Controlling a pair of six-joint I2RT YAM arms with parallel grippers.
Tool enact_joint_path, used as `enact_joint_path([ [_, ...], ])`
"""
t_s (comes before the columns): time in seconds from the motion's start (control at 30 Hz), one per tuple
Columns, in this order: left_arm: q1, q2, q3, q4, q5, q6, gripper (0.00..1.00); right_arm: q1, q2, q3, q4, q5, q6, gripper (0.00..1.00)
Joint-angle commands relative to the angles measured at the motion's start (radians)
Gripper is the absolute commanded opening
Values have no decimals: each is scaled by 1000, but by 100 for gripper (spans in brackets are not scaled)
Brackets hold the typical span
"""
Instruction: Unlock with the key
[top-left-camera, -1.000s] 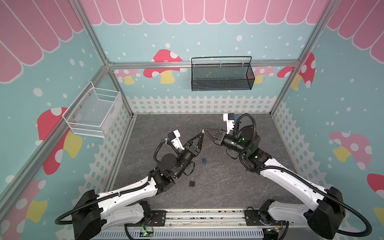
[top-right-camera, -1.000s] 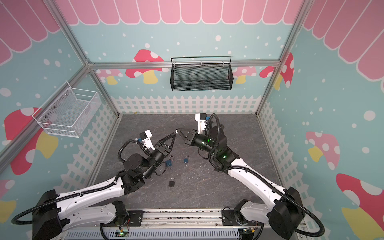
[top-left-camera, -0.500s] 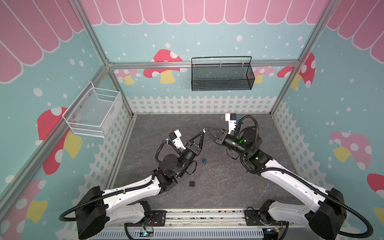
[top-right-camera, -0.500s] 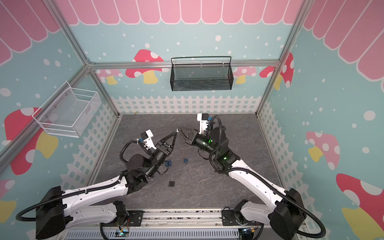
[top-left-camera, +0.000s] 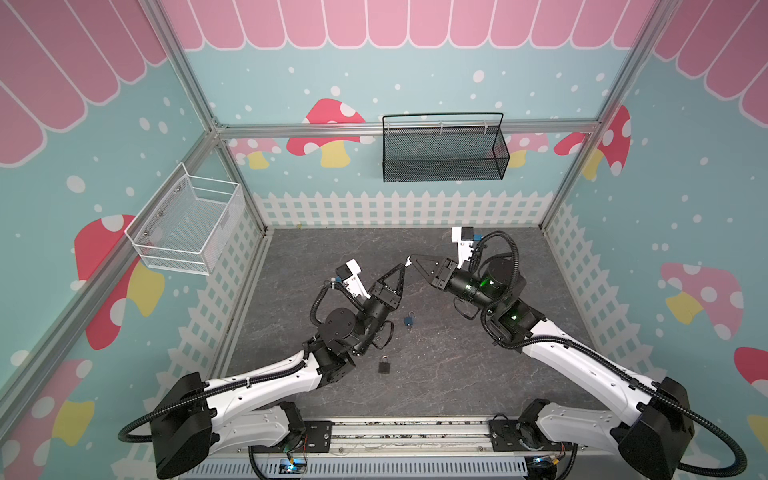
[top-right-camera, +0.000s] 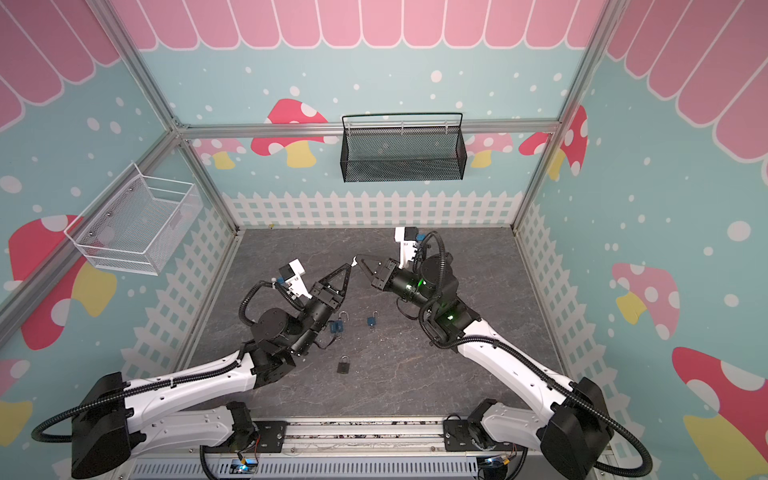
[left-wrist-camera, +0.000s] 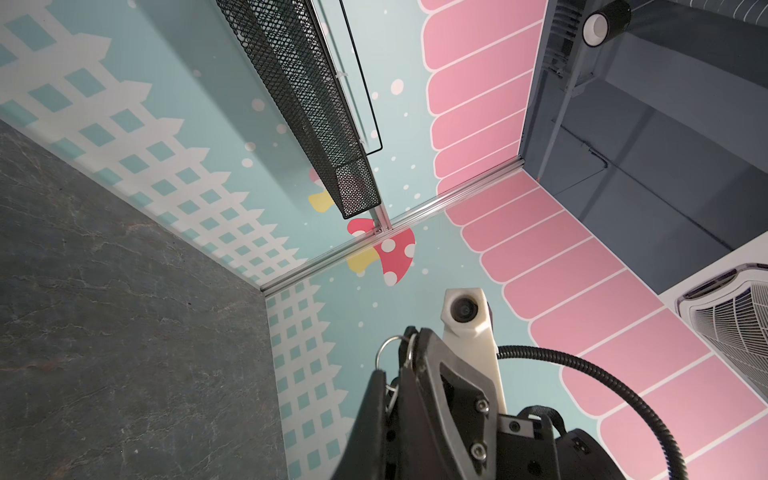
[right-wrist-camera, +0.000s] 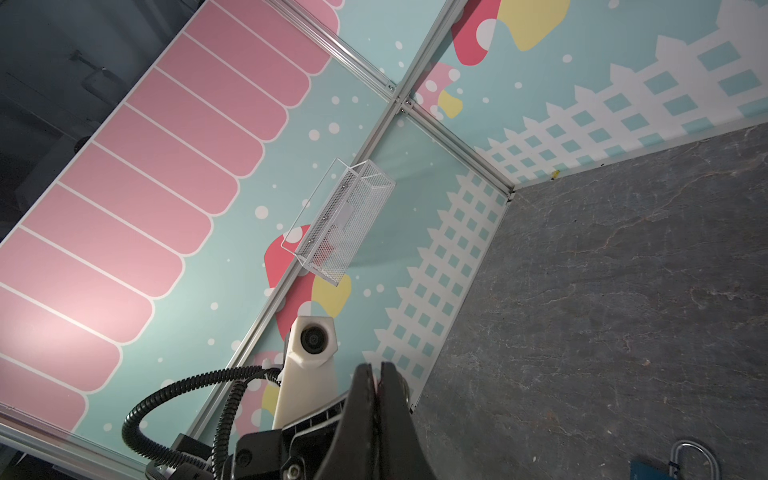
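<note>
Both grippers meet tip to tip in the air above the middle of the floor. My right gripper (top-left-camera: 412, 260) (right-wrist-camera: 378, 368) is shut on the key (top-left-camera: 408, 262), a small pale piece at its tip. The key's silver ring (left-wrist-camera: 384, 349) sticks out between the fingers of my left gripper (top-left-camera: 401, 268) (left-wrist-camera: 388, 376), which is shut on it. On the floor below lie a blue padlock (top-left-camera: 409, 321) (top-right-camera: 371, 321), a second blue padlock (top-right-camera: 337, 326) beside the left arm, and a black padlock (top-left-camera: 384, 365) (top-right-camera: 343, 365). No gripper touches a padlock.
A black mesh basket (top-left-camera: 442, 151) hangs on the back wall. A white wire basket (top-left-camera: 187, 224) hangs on the left wall. A blue padlock (right-wrist-camera: 660, 467) shows at the edge of the right wrist view. The dark floor (top-left-camera: 478, 374) lies between the arms.
My left gripper's jaws have closed onto the key's ring at the right gripper's tip. Both arms have hardly shifted, and the right gripper has stayed shut.
</note>
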Motion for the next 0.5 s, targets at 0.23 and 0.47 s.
enact_joint_path([
  [0.23,17,9,24,-14,35,7,0,7,-8,-17,9,8,-9,0],
  [0.47,52,16,6,12,112,16,0,5,-30,-12,4,39,-46,9],
])
